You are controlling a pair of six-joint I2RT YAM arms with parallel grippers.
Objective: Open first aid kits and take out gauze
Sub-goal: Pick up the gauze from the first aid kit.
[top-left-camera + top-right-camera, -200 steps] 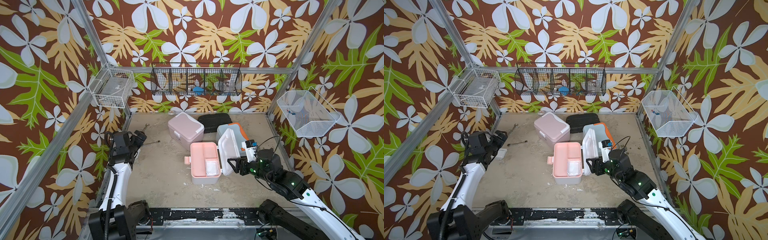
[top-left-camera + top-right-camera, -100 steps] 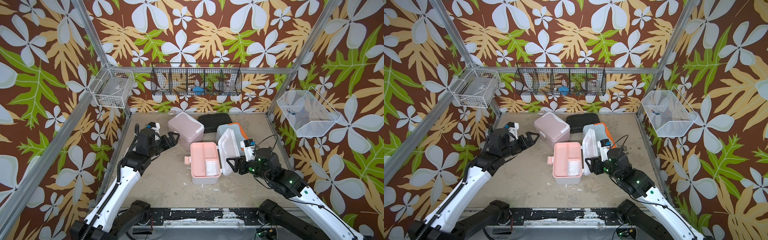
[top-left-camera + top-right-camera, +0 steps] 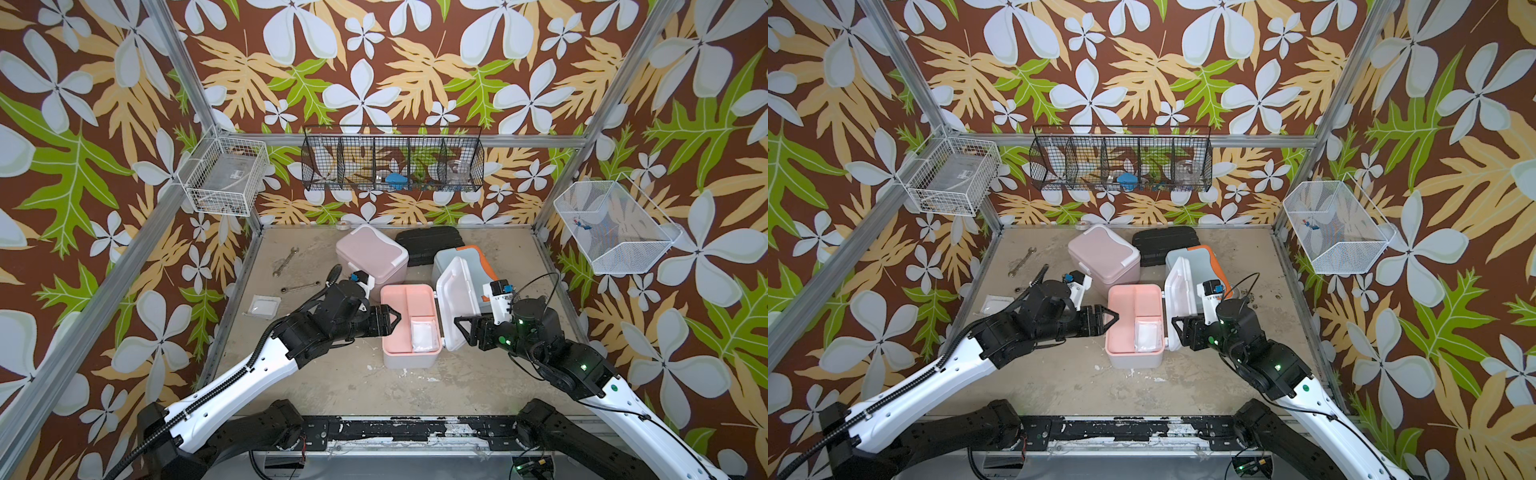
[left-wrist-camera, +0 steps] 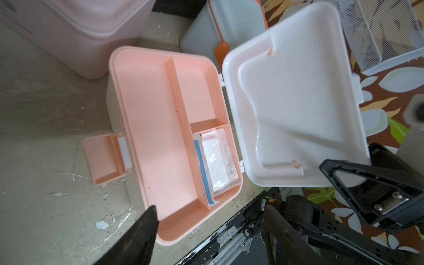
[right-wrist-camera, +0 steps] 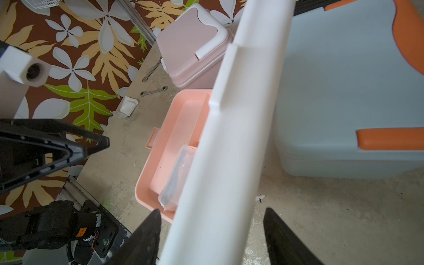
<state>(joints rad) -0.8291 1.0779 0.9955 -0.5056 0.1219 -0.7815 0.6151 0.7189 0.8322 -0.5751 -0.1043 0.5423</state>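
Top view: your left gripper (image 3: 392,318), jaws spread, empty, at peach kit (image 3: 409,359) rim; gauze (image 3: 424,334) just beyond tips.
Left wrist: gauze flat in hinge-side compartment, long axis along hinge.
Right wrist: your right gripper (image 5: 210,229) astride upright lid (image 5: 241,114); pinching or loose, cannot tell.

Peach tray (image 3: 397,316): large compartment bare, open from above. Upright white lid (image 3: 459,303) walls its frame-right side; pink box (image 3: 370,253) stands close behind.

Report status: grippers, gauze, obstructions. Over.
Left gripper open, empty, at open peach kit. Right gripper open, astride its white lid. Gauze packet lies inside. Nothing blocking it.
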